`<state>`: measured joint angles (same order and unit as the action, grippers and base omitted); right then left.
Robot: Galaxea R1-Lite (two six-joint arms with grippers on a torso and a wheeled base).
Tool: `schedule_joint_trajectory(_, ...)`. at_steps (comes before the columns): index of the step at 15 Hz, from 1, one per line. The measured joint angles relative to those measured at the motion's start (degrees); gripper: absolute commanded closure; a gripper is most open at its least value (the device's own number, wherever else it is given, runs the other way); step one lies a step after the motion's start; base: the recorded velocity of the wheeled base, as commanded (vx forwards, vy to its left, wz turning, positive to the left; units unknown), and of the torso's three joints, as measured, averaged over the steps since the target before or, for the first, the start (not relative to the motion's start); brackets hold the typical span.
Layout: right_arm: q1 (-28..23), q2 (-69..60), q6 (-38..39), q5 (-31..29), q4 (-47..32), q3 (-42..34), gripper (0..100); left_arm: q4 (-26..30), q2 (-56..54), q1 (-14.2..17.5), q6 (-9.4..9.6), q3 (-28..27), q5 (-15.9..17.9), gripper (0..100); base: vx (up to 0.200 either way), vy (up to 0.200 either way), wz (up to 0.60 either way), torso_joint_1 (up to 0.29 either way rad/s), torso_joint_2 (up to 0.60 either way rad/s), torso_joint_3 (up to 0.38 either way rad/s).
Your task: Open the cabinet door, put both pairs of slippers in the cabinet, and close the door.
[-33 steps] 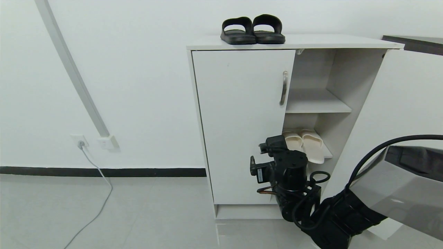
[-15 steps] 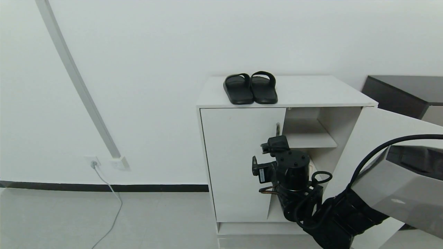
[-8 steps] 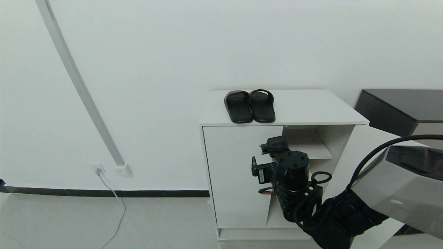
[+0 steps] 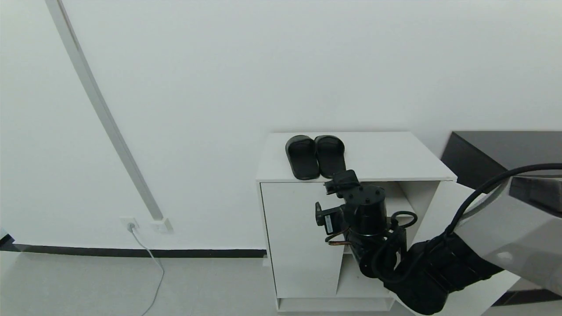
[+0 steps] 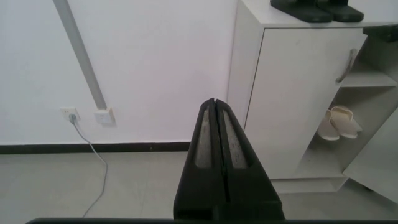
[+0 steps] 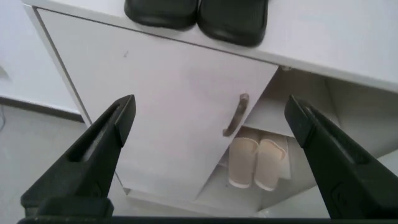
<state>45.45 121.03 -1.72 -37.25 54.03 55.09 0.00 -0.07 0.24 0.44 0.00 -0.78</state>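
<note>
Right gripper (image 6: 210, 106) spread wide, empty, facing the cabinet's (image 4: 390, 156) closed left door (image 6: 155, 124). Black slippers (image 4: 315, 156) sit on the cabinet top. Cream slippers (image 6: 256, 163) rest on the lower shelf (right door (image 4: 443, 210) swung open). My left gripper (image 5: 214, 109) is clenched on nothing.

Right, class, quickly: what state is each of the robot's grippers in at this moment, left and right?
Left gripper: shut, holding nothing.
Right gripper: open, empty, facing the white cabinet door below the pair of black slide slippers.
</note>
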Motion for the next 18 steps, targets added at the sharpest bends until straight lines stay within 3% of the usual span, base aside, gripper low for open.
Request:
schedule_joint_trajectory(3,0.2,-3.6,7.7,0.1,-18.1,7.8,0,0.0,0.0,0.0,0.00,0.0,0.0,100,0.000,0.000,0.00,0.060,-0.14,-0.067)
schedule_joint_trajectory(5,0.3,-5.2,12.6,0.3,-22.9,12.0,0,0.0,0.0,0.0,0.00,0.0,0.0,100,0.000,0.000,0.00,0.000,0.00,0.000)
schedule_joint_trajectory(9,0.4,-5.6,14.7,3.7,-22.8,13.0,0,0.0,0.0,0.0,0.00,0.0,0.0,100,0.000,0.000,0.00,0.000,0.00,0.000)
schedule_joint_trajectory(18,0.2,-3.3,13.9,3.4,-18.9,11.6,0,0.0,0.0,0.0,0.00,0.0,0.0,100,0.200,0.000,0.00,0.007,0.00,0.003)
